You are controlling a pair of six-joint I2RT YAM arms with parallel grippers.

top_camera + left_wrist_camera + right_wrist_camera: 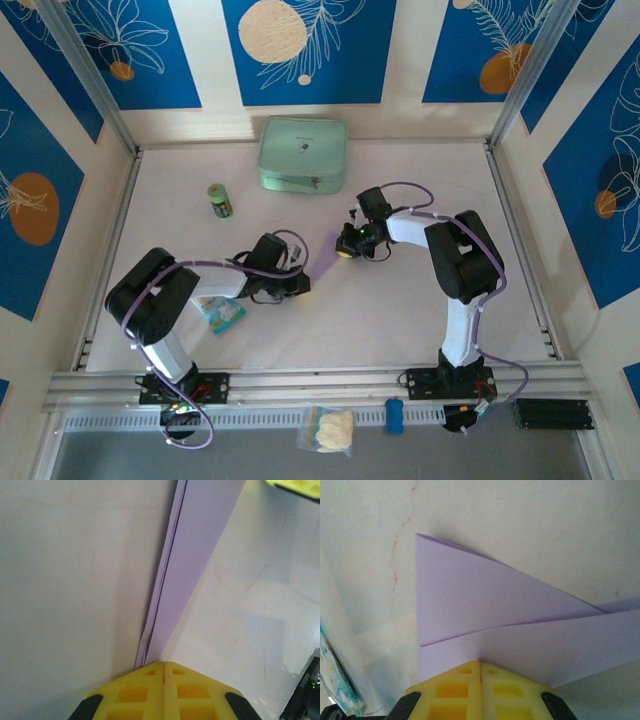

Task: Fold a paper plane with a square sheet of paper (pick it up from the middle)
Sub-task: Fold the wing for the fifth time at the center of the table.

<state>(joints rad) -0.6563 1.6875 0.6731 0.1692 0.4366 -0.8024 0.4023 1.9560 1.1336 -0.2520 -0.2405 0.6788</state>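
Note:
The square sheet of paper (pixel 325 267) is lavender and folded into a narrow, pointed paper plane shape, held just above the table's middle between both grippers. My left gripper (pixel 298 284) is shut on one end. In the left wrist view the folded paper (pixel 187 565) runs edge-on away from the shut left gripper (pixel 164 663), its layers stacked close together. My right gripper (pixel 346 246) is shut on the other side. In the right wrist view the paper (pixel 470 600) spreads as overlapping creased flaps from the shut right gripper (pixel 481 662).
A mint-green pouch (pixel 303 153) lies at the back centre, with a small green can (pixel 220 200) to its left. A blue-and-white snack packet (pixel 222 312) lies beside the left arm. A clear bag (pixel 328 430) and a blue item (pixel 394 415) sit by the front rail.

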